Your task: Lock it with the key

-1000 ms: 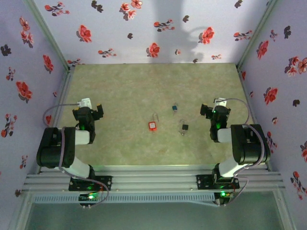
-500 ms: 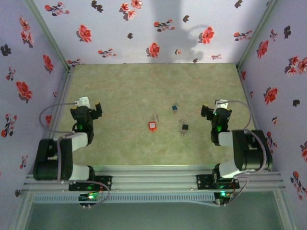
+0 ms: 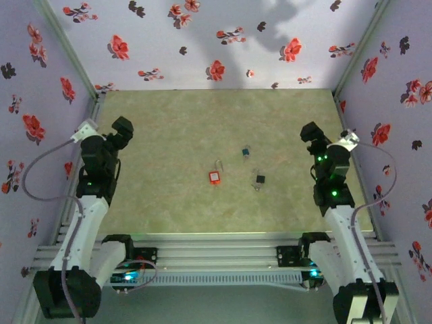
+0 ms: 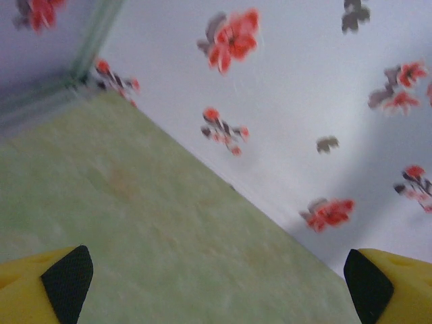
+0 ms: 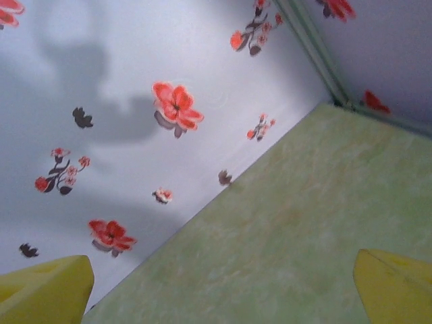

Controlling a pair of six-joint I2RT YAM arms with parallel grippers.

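Green mat (image 3: 175,128) within floral walls (image 3: 162,47), red padlock (image 3: 214,177) mid-mat, left claw (image 3: 121,131) and right claw (image 3: 310,132) both spread wide

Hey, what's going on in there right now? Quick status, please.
Left gripper and right gripper open, empty, out wide. Lock lying between them, untouched. Small blue item and small dark item right of it, apart, not blocking.
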